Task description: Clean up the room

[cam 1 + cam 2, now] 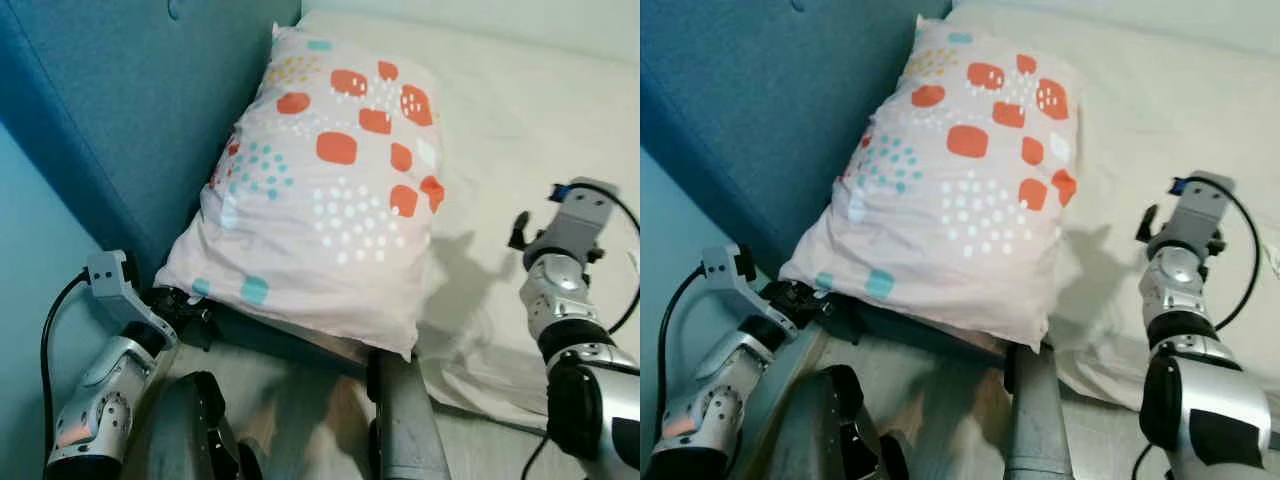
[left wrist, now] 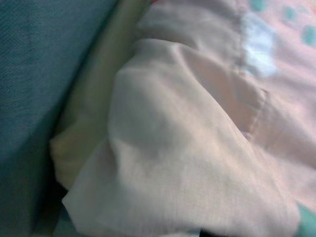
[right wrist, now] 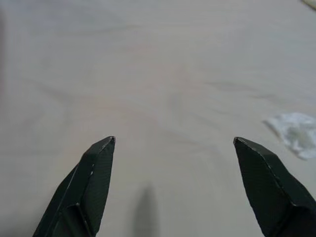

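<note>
A white pillow (image 1: 335, 190) with orange and teal spots leans against the blue headboard (image 1: 120, 100) at the head of the bed. Its fabric (image 2: 187, 148) sits very close in the left wrist view. My left gripper (image 1: 188, 305) is tucked in at the pillow's lower left corner, touching it. To the right of the pillow, my right gripper (image 3: 173, 148) stands open just above the cream sheet (image 1: 530, 110), holding nothing; its black fingers (image 1: 520, 230) point toward the bed.
A small crumpled white scrap (image 3: 296, 133) lies on the sheet near the right gripper. A pale teal wall (image 1: 30, 250) runs along the left of the headboard. The bed's near edge and my own torso (image 1: 400, 420) are at the bottom.
</note>
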Motion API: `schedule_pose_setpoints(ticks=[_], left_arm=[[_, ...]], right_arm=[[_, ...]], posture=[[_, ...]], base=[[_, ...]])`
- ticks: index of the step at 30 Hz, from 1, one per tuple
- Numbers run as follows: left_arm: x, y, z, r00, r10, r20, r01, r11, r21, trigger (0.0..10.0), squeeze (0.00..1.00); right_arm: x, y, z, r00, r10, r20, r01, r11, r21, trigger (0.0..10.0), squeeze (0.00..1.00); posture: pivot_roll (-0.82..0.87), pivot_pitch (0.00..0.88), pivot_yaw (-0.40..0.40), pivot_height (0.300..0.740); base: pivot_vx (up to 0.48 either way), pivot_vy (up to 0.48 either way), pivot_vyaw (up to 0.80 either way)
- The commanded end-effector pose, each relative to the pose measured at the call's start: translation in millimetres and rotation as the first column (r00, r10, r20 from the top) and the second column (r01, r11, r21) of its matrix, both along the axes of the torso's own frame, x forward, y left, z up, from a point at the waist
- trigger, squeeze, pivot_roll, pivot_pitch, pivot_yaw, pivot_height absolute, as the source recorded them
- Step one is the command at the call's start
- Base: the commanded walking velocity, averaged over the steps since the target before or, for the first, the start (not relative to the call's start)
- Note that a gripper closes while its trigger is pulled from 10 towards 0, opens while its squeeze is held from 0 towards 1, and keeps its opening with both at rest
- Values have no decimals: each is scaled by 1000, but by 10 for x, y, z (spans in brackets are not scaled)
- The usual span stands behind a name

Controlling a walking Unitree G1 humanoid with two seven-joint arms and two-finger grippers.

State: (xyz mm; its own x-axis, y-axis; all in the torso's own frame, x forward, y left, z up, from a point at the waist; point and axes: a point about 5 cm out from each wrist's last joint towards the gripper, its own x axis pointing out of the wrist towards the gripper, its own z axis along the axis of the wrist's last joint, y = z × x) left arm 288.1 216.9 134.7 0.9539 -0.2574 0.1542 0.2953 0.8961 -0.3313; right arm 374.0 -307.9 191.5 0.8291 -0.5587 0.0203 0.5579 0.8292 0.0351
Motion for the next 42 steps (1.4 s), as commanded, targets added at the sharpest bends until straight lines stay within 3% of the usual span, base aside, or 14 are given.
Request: schedule_pose_setpoints(ticks=[1, 8, 14, 15, 19, 20, 23, 25, 26, 28, 30, 34, 37, 42], left_arm=[[-224, 67, -161, 996, -6, -89, 10, 999, 40, 10000, 0], [-369, 13, -154, 994, -35, -107, 40, 998, 48, 10000, 0], [-377, -116, -38, 995, -47, -91, 38, 994, -105, 10000, 0], [-303, -340, 53, 994, -99, -44, 88, 976, -199, 10000, 1000], [-280, -412, 88, 993, -113, -29, 103, 968, -227, 10000, 1000], [-209, -511, 137, 994, -113, -9, 106, 952, -286, 10000, 1000], [-129, -603, 176, 994, -113, 6, 109, 936, -335, 10000, 1000], [64, -801, 258, 992, -123, 25, 123, 904, -409, 10000, 1000], [64, -801, 258, 992, -123, 25, 123, 904, -409, 10000, 1000], [232, -940, 319, 990, -139, 34, 141, 895, -422, 10000, 1000], [268, -959, 329, 990, -139, 34, 140, 895, -423, 10000, 1000], [511, -1016, 416, 994, -108, 31, 111, 905, -411, 10000, 1000], [562, -1010, 434, 996, -91, 25, 93, 907, -411, 10000, 1000], [818, -848, 510, 999, 41, 0, -38, 927, -373, 10000, 1000]], right_arm=[[-9, -84, 71, 1000, 14, 18, -14, 1000, 21, 10000, 0], [92, 72, 143, 988, 146, 46, -148, 988, 51, 10000, 0], [201, 348, 126, 965, 258, 38, -260, 964, 57, 10000, 0], [227, 440, 111, 958, 284, 49, -286, 956, 70, 10000, 0], [234, 467, 105, 955, 292, 53, -296, 952, 75, 10000, 0], [240, 508, 83, 950, 307, 60, -311, 947, 85, 10000, 0], [240, 535, 57, 946, 317, 63, -322, 942, 93, 10000, 0], [238, 582, 13, 940, 332, 79, -340, 934, 112, 10000, 0], [238, 582, 13, 940, 332, 79, -340, 934, 112, 10000, 0], [236, 617, -5, 936, 335, 107, -347, 929, 131, 10000, 0], [237, 629, -5, 935, 335, 116, -349, 927, 136, 10000, 0], [249, 799, -48, 914, 378, 150, -397, 909, 128, 10000, 0], [247, 843, -67, 907, 392, 153, -411, 904, 120, 10000, 0], [188, 940, -190, 888, 424, 180, -445, 890, 98, 10000, 0]], posture=[[26, 391, -14, 465], [55, 427, -9, 465], [64, 442, -8, 465], [66, 442, -5, 465], [65, 441, -5, 465], [54, 433, -6, 465], [51, 430, -5, 465], [32, 421, -4, 465], [32, 421, -4, 465], [13, 419, -5, 465], [0, 414, -7, 465], [-41, 407, 1, 465], [-41, 407, 1, 465], [-92, 387, 2, 465]], base=[[0, 0, 0], [0, 0, 0], [0, 0, 0], [0, 0, 0], [0, 0, 0], [0, 0, 0], [0, 0, 0], [0, 0, 0], [0, 0, 0], [0, 0, 0], [0, 0, 0], [0, 0, 0], [0, 0, 0], [0, 0, 0]])
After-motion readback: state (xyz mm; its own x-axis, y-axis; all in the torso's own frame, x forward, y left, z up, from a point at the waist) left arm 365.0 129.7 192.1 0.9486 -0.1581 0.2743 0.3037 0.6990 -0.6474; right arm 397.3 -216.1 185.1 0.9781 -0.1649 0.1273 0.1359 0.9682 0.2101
